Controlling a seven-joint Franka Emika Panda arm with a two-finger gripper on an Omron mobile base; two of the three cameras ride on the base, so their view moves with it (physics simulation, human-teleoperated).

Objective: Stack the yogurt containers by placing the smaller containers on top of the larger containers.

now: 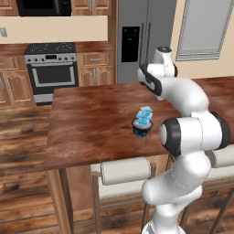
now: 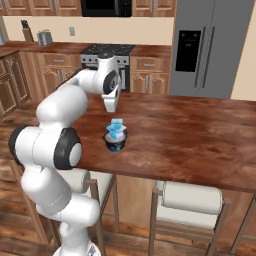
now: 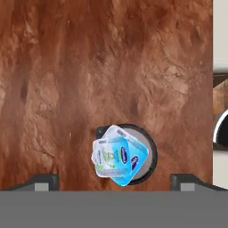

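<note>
My fingertips [image 3: 44, 181] sit far apart at the bottom of the hand view, one at each side, with nothing between them — my gripper [image 3: 115, 182] is spread wide and holds nothing. It hangs above the stack and touches none of it.

The dark navy tub [image 3: 149, 156] stands upright on the wooden counter [image 3: 89, 67], near the edge closest to my base. On its whitish top rest the two light-blue cups [image 3: 116, 155], one on the other, turned at different angles so their corners fan out like a star. From above, the upper cup's pale lid with its printed label faces me, and the lower cup's blue corners poke out beneath it toward the right and bottom. The pair sits a little off-centre on the tub, toward its left side in my hand view.

In the left base view the stack [image 1: 143, 121] stands just beside my forearm; in the right base view my hand hangs over it, just above the top cup [image 2: 117, 125]. Two stools with pale cushions [image 2: 192, 197] are tucked under the counter's near edge. Behind the counter stand the oven [image 1: 51, 71] and the grey fridge [image 2: 210, 47].
</note>
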